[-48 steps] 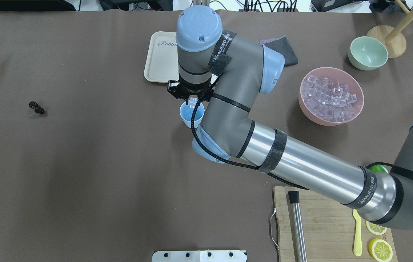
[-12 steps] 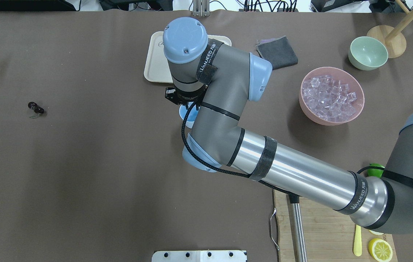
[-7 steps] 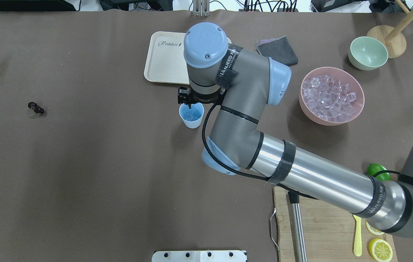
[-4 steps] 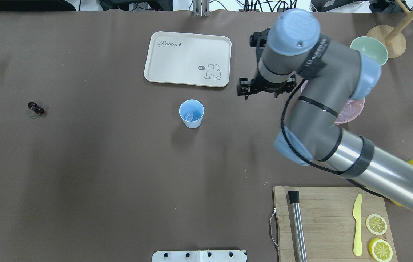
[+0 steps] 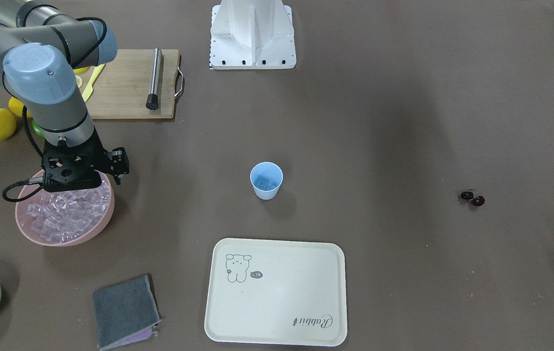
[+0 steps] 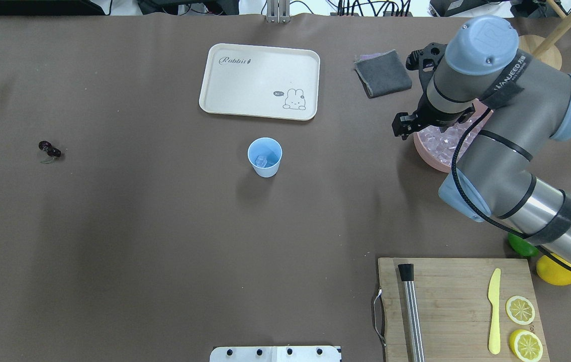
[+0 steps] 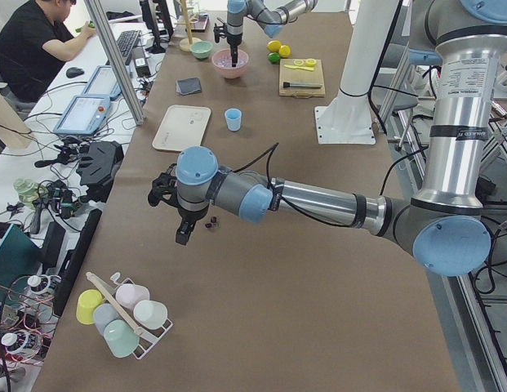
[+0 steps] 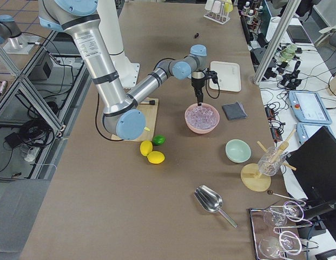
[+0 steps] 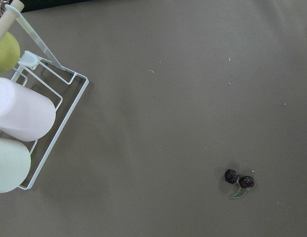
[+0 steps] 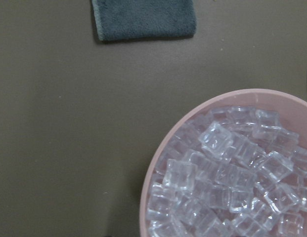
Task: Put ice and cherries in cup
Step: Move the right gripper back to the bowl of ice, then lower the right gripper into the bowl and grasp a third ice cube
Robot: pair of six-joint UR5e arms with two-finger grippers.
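Note:
The light-blue cup stands upright mid-table with one ice cube inside; it also shows in the front view. More ice fills the pink bowl. My right gripper hangs just above the bowl's robot-side edge, its fingers open. The cherries lie on the table far left, also in the left wrist view. My left gripper hovers just beside the cherries; I cannot tell if it is open.
A cream tray lies beyond the cup, a grey cloth to its right. A cutting board holds a metal bar, a yellow knife and lemon slices. A lime and lemon sit nearby. A cup rack stands near the cherries.
My right gripper left an ice cube in the cup and swung right to above the pink bowl. The cup and cherries have not moved.

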